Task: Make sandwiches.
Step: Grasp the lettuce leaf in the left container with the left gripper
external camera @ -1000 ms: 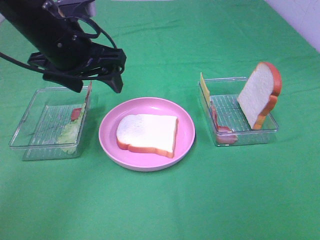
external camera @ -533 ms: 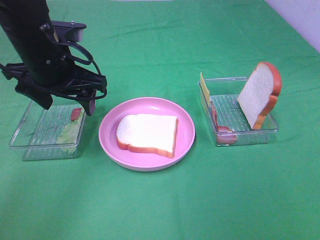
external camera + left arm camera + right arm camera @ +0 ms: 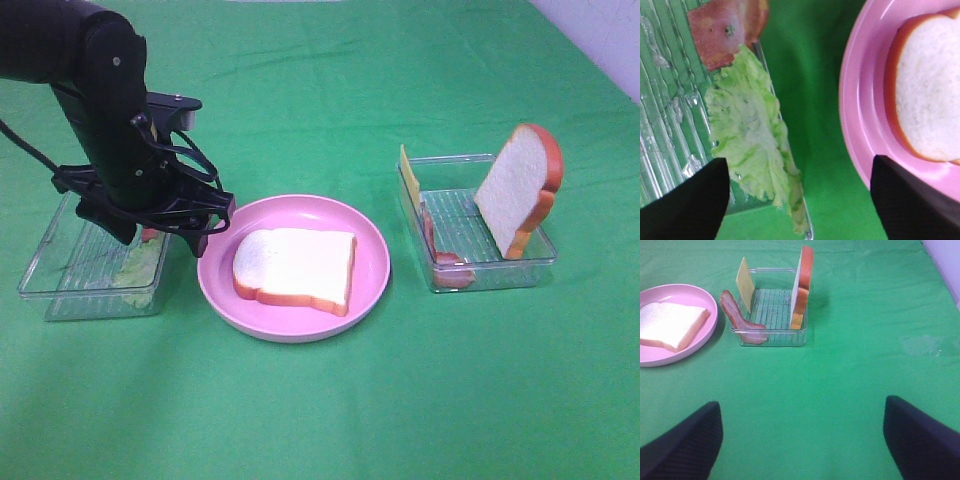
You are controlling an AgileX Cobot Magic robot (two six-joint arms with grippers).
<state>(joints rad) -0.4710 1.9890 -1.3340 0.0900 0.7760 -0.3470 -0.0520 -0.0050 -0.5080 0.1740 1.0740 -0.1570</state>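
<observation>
a: your left pincer [image 3: 163,240] hangs spread wide just left of the pink plate [image 3: 372,262], low over the clear tray [image 3: 50,275] that sits beside the plate on the green surface [image 3: 320,420].

b: and from your left wrist view, one finger [image 3: 685,200] is above that tray's ribbed floor. the other [image 3: 912,200] is above the plate's near rim. you're pinching nothing.

a: under the gap you have the lettuce leaf [image 3: 140,268], lying against the tray wall nearest the plate. a reddish-brown slice [image 3: 727,27] touches its far end, by the same wall. you can't tell from here whether it's tomato or bacon.

b: on the plate itself, a white bread slice [image 3: 295,268] with an orange-brown crust lies flat, about in the middle.

a: look right of the plate, a little apart from it, and you have the second clear tray [image 3: 545,262]. the second bread slice [image 3: 515,190] stands tilted at the tray's end farthest from the plate.

b: the yellow cheese square [image 3: 408,178] stands on edge against the wall nearest the plate, and the bacon strip [image 3: 432,238] leans on that same wall just beside it.

a: your right pincer [image 3: 800,440] shows only in its own wrist view. it's spread wide over bare green surface, well back from the plate on the second tray's side, pinching nothing.

b: so your sandwich is one slice on the plate, with the other parts in the two trays.
</observation>
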